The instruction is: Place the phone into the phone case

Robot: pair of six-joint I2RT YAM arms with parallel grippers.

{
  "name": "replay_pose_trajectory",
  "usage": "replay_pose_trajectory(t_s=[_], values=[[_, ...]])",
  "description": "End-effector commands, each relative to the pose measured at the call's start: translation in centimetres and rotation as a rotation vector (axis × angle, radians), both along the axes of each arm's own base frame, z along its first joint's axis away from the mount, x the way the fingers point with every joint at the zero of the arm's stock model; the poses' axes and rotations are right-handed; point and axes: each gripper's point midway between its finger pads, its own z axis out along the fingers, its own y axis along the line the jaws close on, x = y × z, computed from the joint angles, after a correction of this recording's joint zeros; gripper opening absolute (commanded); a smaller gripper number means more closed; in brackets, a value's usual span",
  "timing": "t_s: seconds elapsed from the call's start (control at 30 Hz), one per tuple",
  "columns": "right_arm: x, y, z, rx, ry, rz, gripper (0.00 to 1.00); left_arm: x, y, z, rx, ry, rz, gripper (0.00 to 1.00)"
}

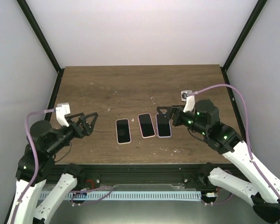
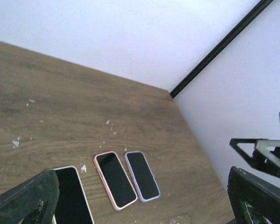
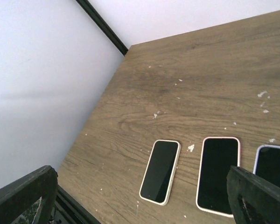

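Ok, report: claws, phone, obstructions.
Left claw, right claw open, empty. Pale-rimmed slab, pink-rimmed slab, lilac-rimmed slab in a row; phone or case unclear. Nothing blocking.

Speckled wooden table (image 1: 140,84), white walls (image 1: 140,28), black posts (image 1: 39,35)

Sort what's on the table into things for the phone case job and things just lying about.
For the job: cream-edged slab, pink-edged slab, lilac-edged slab; phone or case, I cannot tell.
Lying about: white flecks.

brown wood-grain table (image 1: 130,84), pink-edged phone (image 1: 146,125), lilac-edged phone (image 1: 164,127)
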Motion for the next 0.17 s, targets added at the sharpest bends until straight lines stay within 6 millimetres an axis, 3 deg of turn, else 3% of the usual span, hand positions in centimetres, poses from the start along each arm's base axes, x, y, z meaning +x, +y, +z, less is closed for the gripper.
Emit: replay_pose_trajectory(t_s=[0.0,0.13], values=[[-0.60,-1.67,0.34,-0.003,0.030,-0.058,1.00,-0.91,0.72,1.96,0.009,-0.079,0.015,1.00],[-0.86,-1.94,0.76,0.031,0.022,-0.068,1.00,-1.03,0.86,2.09,-0.001,-0.094,0.022,1.00]])
